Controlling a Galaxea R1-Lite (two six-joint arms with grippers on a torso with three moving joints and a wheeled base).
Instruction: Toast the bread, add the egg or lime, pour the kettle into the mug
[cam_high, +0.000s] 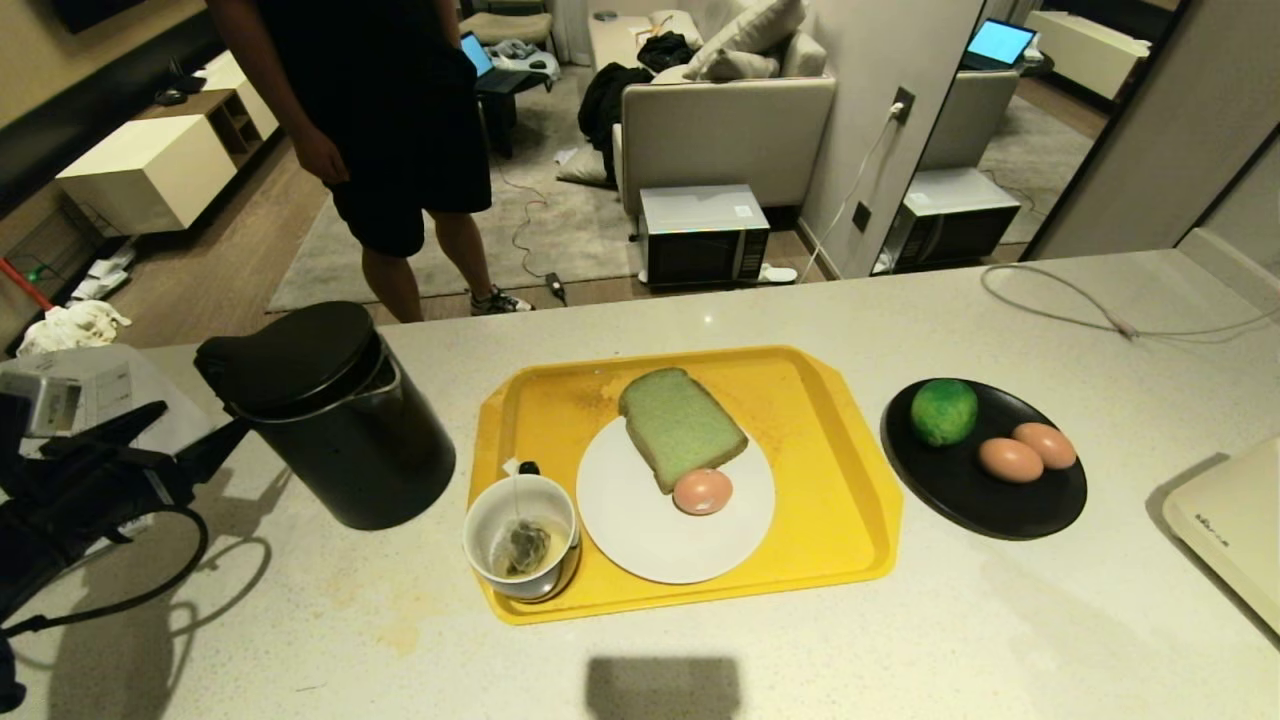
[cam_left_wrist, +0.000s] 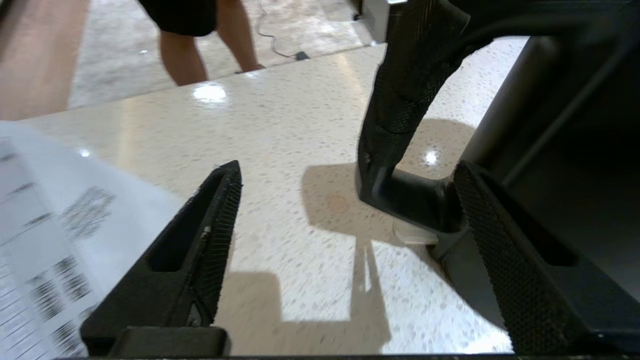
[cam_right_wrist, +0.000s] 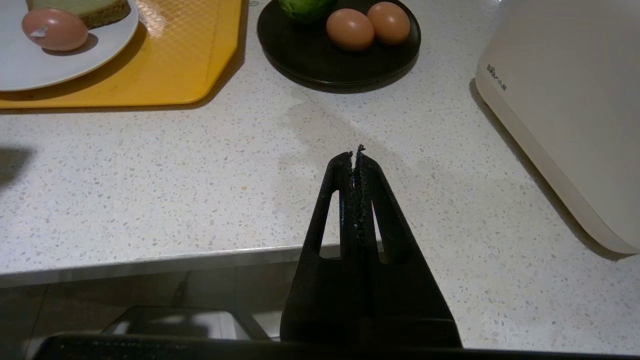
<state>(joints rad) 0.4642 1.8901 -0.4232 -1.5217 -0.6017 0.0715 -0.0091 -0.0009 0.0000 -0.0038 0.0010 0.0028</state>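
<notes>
Presently noted, with the yellow tray (cam_high: 830, 400) as landmark on the speckled counter (cam_high: 900, 640). Kettle (cam_high: 345, 430) upright just beside the tray's left edge, lid down, loop handle (cam_left_wrist: 400, 110) turned away from the tray. Left gripper (cam_high: 215, 445) at that handle, well above the counter; in the left wrist view, fingers (cam_left_wrist: 210, 240) spread wide, one on the outer side of the handle and well clear of it, the other between handle and kettle body, just beside the handle's foot. Nothing clasped; contact with the handle not determinable. Printed paper sheet (cam_left_wrist: 45, 240) on the counter farther from the tray than the gripper.

Mug (cam_high: 520, 535) in the tray's near left corner, tea bag (cam_high: 525, 545) and pale liquid inside. White plate (cam_high: 650, 530) touching or just beside the mug, on the tray's centre. Bread (cam_high: 680, 425) lying across the plate's far rim, partly overhanging onto the tray. Egg (cam_high: 702, 491) on the plate, touching the bread's near edge.

Black plate (cam_high: 1000, 510) on the counter just right of the tray, carrying the lime (cam_high: 943, 411) and two further eggs (cam_high: 1028, 453), side by side. Cream-coloured appliance (cam_high: 1235, 525) well right of the tray.

Right gripper (cam_right_wrist: 356, 155) over the counter's near edge, right of the tray, jaws pressed together, empty.

Person in dark shorts (cam_high: 400, 130) standing on the floor beyond the counter, behind the kettle.
</notes>
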